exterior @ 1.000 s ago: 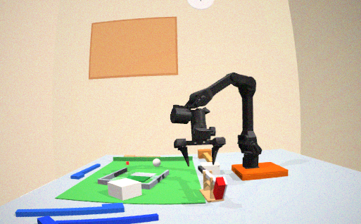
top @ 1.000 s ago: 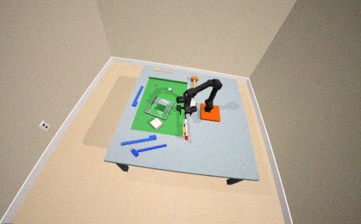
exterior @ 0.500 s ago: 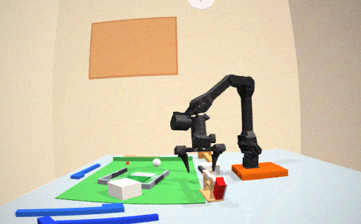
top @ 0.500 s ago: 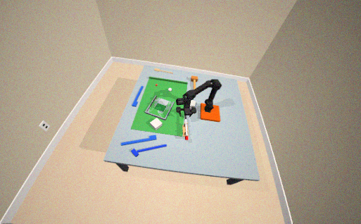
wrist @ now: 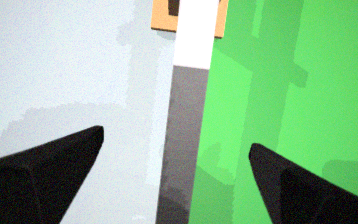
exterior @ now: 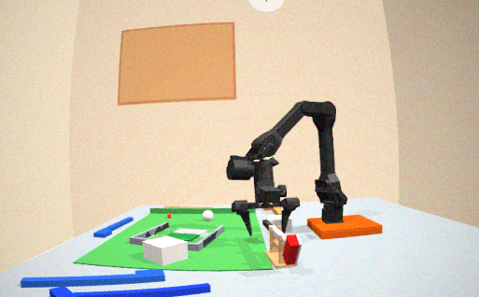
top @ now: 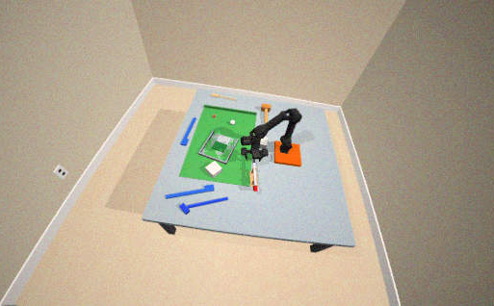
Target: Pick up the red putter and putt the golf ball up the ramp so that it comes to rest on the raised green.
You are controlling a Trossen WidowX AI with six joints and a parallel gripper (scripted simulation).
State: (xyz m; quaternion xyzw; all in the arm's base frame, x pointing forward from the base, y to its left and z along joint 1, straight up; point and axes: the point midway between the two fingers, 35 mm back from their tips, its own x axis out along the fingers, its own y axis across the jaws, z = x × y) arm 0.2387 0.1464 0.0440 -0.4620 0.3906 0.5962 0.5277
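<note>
The red putter's head (top: pixel 255 189) (exterior: pixel 291 249) is at the near end of a wooden stand (exterior: pixel 276 260) (wrist: pixel 164 21), which holds the putter's white shaft (wrist: pixel 195 40) up. Its dark grip (wrist: pixel 184 110) runs between the fingers in the wrist view, touching neither. My gripper (top: pixel 254 156) (exterior: pixel 268 233) (wrist: pixel 178 141) is open and empty, fingers pointing down on either side of the grip. The white golf ball (top: pixel 232 122) (exterior: pixel 207 216) lies on the far part of the green mat (top: pixel 191 168) (exterior: pixel 111 254). A grey-walled frame (top: pixel 210 157) (exterior: pixel 202 245) surrounds a dark green patch (top: pixel 220 146) (exterior: pixel 183 236).
A white block (top: pixel 213 168) (exterior: pixel 165 252) stands near the frame. Blue clubs (top: pixel 189 191) (exterior: pixel 92 280) lie in front and left of the mat. A small red marker (top: pixel 214 115) (exterior: pixel 169 216) is near the ball. A wooden mallet (top: pixel 266 108) lies behind the arm, and another white block (top: pixel 264 141) beside it.
</note>
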